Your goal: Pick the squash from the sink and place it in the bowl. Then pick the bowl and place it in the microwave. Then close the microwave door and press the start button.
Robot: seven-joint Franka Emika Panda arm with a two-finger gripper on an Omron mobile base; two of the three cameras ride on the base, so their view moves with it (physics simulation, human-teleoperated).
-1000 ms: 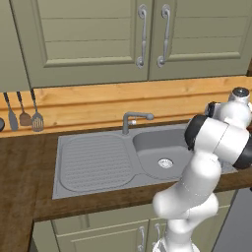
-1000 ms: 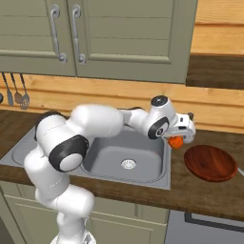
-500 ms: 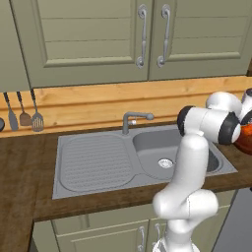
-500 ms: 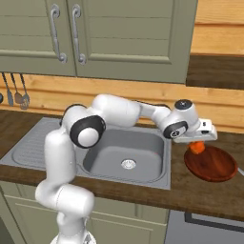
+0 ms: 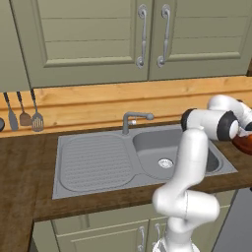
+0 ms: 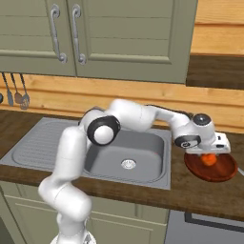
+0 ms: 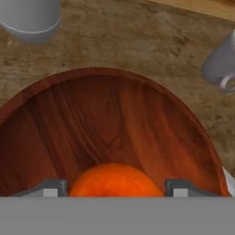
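Observation:
My gripper (image 6: 208, 153) is shut on the small orange squash (image 6: 207, 159), low over the middle of the reddish-brown bowl (image 6: 224, 172). The bowl stands on the wooden counter right of the sink (image 6: 138, 147). In the hand view the squash (image 7: 112, 180) sits between my two fingertips (image 7: 50, 187), with the bowl's (image 7: 105, 119) glossy inside spread beyond it. Whether the squash touches the bowl's bottom I cannot tell. In the left base view my arm hides most of the bowl (image 5: 244, 143) beside the sink (image 5: 93, 162). The microwave is out of view.
A grey cup (image 7: 30, 18) and a grey mug (image 7: 220, 64) stand on the counter just beyond the bowl. The faucet (image 5: 133, 118) rises behind the basin. Utensils (image 5: 22, 113) hang on the wall at far left. Cabinets hang overhead.
My arm has swung right from the sink's edge to over the bowl, carrying the squash, and lowered it into the bowl's middle.

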